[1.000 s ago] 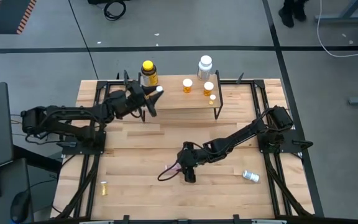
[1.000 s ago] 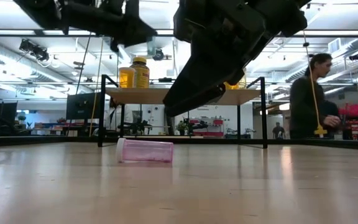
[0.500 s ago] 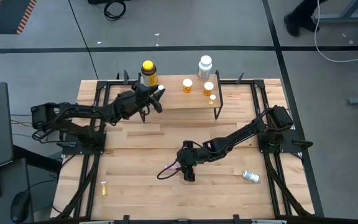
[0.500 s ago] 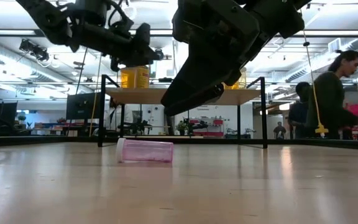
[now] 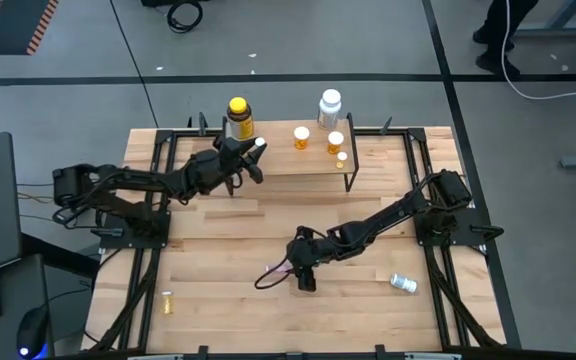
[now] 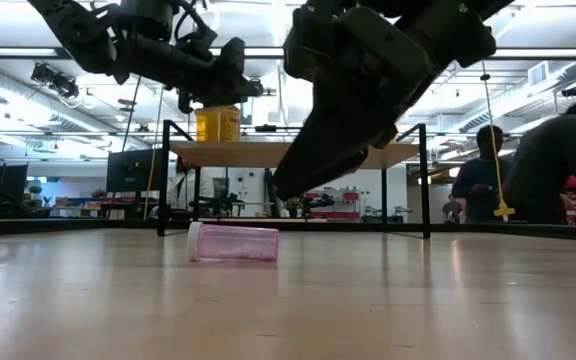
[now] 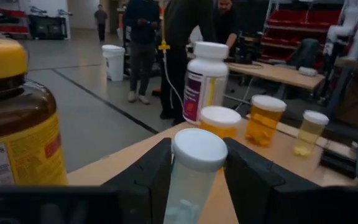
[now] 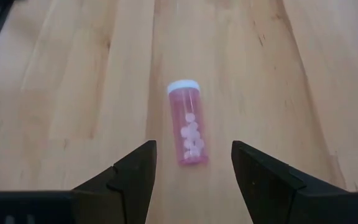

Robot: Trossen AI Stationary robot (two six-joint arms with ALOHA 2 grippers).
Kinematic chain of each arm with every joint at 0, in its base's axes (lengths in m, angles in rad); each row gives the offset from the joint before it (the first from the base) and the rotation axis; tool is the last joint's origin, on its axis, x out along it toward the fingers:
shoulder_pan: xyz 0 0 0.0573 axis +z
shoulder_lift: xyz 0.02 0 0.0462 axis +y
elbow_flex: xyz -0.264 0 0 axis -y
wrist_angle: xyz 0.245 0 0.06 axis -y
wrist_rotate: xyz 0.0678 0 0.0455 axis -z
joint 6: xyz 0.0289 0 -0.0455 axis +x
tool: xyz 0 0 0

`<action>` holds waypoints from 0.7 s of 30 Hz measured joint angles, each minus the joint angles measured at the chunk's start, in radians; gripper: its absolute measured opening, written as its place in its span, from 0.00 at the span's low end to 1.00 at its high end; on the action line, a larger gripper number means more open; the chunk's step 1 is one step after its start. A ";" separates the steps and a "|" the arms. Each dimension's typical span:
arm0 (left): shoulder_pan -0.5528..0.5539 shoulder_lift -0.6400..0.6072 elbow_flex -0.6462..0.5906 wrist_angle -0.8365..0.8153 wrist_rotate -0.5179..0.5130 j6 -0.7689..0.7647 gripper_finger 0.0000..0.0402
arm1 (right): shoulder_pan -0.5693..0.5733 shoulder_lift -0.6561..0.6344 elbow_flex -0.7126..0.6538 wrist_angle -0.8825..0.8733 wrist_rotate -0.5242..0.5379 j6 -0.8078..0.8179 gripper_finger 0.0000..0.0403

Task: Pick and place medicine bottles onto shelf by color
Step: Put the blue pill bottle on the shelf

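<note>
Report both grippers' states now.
Left gripper: shut on a white-capped vial, by the shelf.
Right gripper: open, above the pink vial, holding nothing.

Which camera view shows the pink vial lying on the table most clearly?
The right wrist view: the pink vial lies on its side, white cap and pills visible, ahead of the open right gripper. The low view shows it side-on on the tabletop. In the high view the right gripper hides most of it. The left wrist view does not show it.
</note>
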State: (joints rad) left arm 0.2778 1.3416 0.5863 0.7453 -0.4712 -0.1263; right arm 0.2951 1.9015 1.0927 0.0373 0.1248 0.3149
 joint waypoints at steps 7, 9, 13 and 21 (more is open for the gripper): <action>-0.034 -0.027 -0.001 0.005 0.001 0.027 0.36 | 0.000 0.000 -0.023 0.048 0.008 0.008 0.54; -0.036 -0.027 -0.001 0.005 0.000 0.037 0.36 | 0.000 0.000 -0.023 0.047 0.008 0.008 0.54; -0.049 -0.027 -0.001 -0.003 0.000 0.006 0.36 | -0.001 0.000 -0.024 0.049 0.007 0.008 0.54; -0.105 -0.026 0.000 -0.125 -0.045 -0.033 0.35 | -0.001 0.000 -0.024 0.059 0.005 0.008 0.54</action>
State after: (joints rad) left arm 0.1733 1.3155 0.5865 0.6200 -0.5164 -0.1598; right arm 0.2943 1.9015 1.0691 0.0959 0.1299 0.3229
